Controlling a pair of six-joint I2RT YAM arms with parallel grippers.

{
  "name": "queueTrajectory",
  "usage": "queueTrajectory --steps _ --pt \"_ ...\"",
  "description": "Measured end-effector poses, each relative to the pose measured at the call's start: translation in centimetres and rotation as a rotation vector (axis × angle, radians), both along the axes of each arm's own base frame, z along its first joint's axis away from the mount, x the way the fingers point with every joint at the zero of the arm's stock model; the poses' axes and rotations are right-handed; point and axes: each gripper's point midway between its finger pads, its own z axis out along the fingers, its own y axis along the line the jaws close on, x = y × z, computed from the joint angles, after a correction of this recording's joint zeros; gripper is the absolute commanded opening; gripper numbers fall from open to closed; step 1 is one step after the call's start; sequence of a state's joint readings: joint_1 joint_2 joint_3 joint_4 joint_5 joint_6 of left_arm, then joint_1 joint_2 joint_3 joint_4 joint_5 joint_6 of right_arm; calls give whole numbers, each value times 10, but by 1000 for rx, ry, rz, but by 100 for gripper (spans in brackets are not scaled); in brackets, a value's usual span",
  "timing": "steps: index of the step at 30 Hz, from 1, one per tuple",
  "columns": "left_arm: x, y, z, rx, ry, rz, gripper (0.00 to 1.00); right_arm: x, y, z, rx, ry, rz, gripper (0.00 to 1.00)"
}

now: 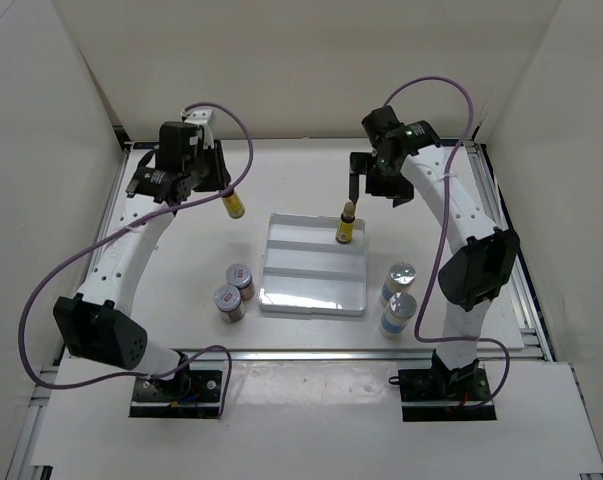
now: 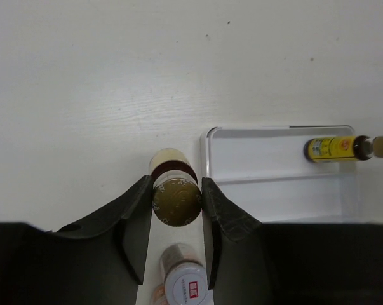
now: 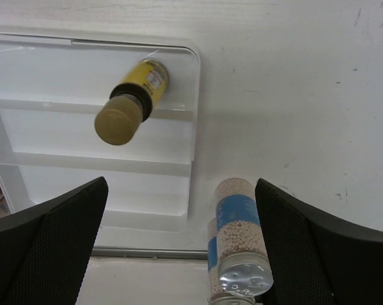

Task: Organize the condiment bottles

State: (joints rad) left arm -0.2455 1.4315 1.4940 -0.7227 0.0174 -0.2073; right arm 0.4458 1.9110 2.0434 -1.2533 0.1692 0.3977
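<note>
overhead view of a white counter point(image 1: 301, 180) with two robot arms reaching in from its near edge. a white ridged tray point(image 1: 311, 295) lies in the middle, divided into three long compartments. a slim yellow bottle point(image 1: 346, 230) with a tan cap stands upright at the right end of the far compartment. it is the only thing in the tray.

the left hand point(image 1: 221, 190) grips a second yellow bottle point(image 1: 233, 205), held at a tilt over the counter near the tray's far left corner. the right hand point(image 1: 376, 190) hangs above the tray's far right corner, close to the standing bottle. two short jars point(image 1: 240, 278) with silver lids and reddish labels stand close together on the counter just left of the tray. two taller clear-blue bottles point(image 1: 399, 281) with silver caps stand just right of it.

the left wrist view shows the grip more plainly than the overhead view. both black fingers point(image 2: 137, 216) press against the sides of the held bottle, and its tan cap points towards the camera. one jar shows beneath it and the tray corner is beside it.

the right wrist view shows that hand's fingers point(image 3: 45, 235) spread wide with nothing between them. they sit above the tray's edge, and the standing bottle's cap points towards the camera. only this view shows the pale grains filling a clear-blue bottle.
</note>
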Motion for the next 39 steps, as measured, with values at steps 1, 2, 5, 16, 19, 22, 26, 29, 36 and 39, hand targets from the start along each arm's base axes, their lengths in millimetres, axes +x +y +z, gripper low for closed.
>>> queueTrajectory --steps 1,2,5,16,19,22,26,29,36,39 --pt "6 -4 6 -9 -13 -4 12 -2 -4 1 -3 -2 -10 100" --pt "9 -8 9 -16 -21 -10 12 -4 -8 2 -6 -4 -20 100" --pt "19 -35 14 -26 -34 -61 12 -9 -25 6 -13 -9 -63 100" --pt "8 -135 -35 -60 60 -286 12 -37 -66 7 -27 5 -168 100" --pt "11 -137 -47 -68 74 -280 12 -45 -72 8 -28 9 -174 100" --pt "16 -139 -59 -76 83 -271 12 -54 -75 7 -32 18 -175 100" --pt "24 -144 -82 -78 111 -266 12 -65 -78 6 -37 35 -174 100" --pt "29 -148 -100 -74 139 -264 12 -72 -80 5 -39 46 -170 100" --pt "35 -151 -103 -79 126 -271 19 -88 -74 0 2 92 -119 100" --pt "35 -151 -104 -75 117 -275 29 -95 -70 -2 25 111 -90 100"
